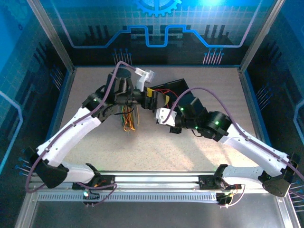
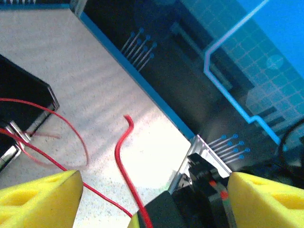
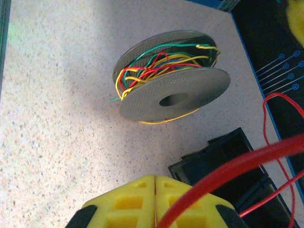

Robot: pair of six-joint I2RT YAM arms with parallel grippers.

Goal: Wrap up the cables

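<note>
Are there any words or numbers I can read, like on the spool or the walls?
No words or numbers can be read anywhere.
The back wall has a blue gear picture and circuit lines, but no letters.
The spool has plain grey sides and no label.

Top view: cables [image 1: 128, 121] partly hid under left arm [image 1: 76, 126], too thin to count. Black box [image 1: 173, 84], near worktop [image 1: 156, 152] far edge, half hid too. Rt wrist view: one of the cables blurry, cut off at rt edge.

matt speckled table [image 3: 57, 142] — glossy plastic-sheathed cables [image 2: 117, 152], finely grained spool [image 3: 209, 83].
</note>
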